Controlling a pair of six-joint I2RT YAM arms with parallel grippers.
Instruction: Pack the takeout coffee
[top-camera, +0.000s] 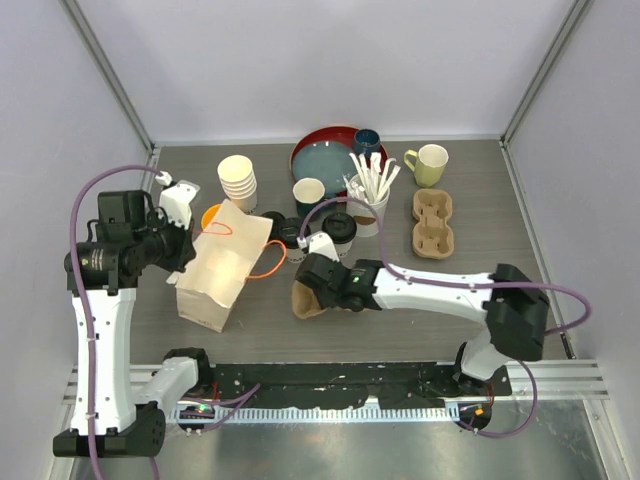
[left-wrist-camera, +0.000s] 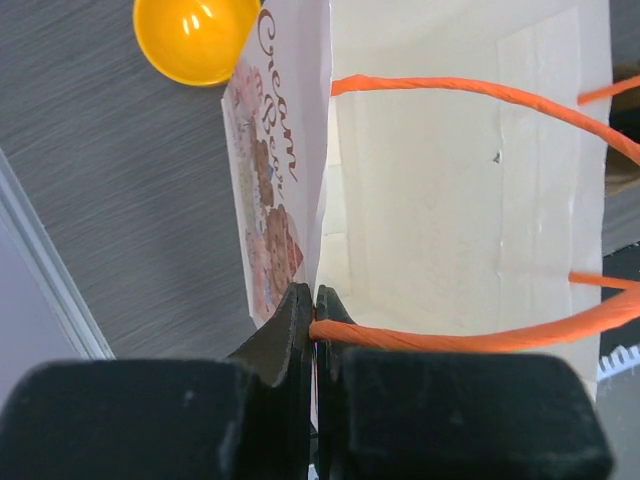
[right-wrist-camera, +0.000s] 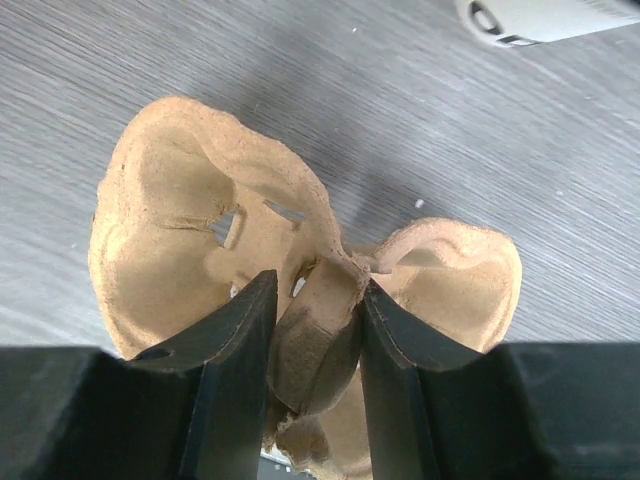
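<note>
One takeout coffee (top-camera: 340, 228), a cream cup with a black lid, stands at mid table. A second cream cup with a dark top (top-camera: 308, 190) stands behind it. My left gripper (top-camera: 188, 252) (left-wrist-camera: 315, 300) is shut on the rim of a paper bag (top-camera: 225, 265) (left-wrist-camera: 450, 200) where its orange handle (left-wrist-camera: 460, 335) joins. The bag stands open. My right gripper (top-camera: 318, 285) (right-wrist-camera: 315, 285) is closed on the centre ridge of a brown pulp cup carrier (top-camera: 303, 300) (right-wrist-camera: 170, 210), both fingers touching it, in front of the cups.
A second pulp carrier (top-camera: 432, 222) lies at the right. A stack of paper cups (top-camera: 238, 180), a red plate (top-camera: 318, 140), a dark teal mug (top-camera: 367, 141), a yellow-green mug (top-camera: 430, 163) and a cup of sticks (top-camera: 370, 205) stand behind. An orange bowl (left-wrist-camera: 195, 35) is beside the bag.
</note>
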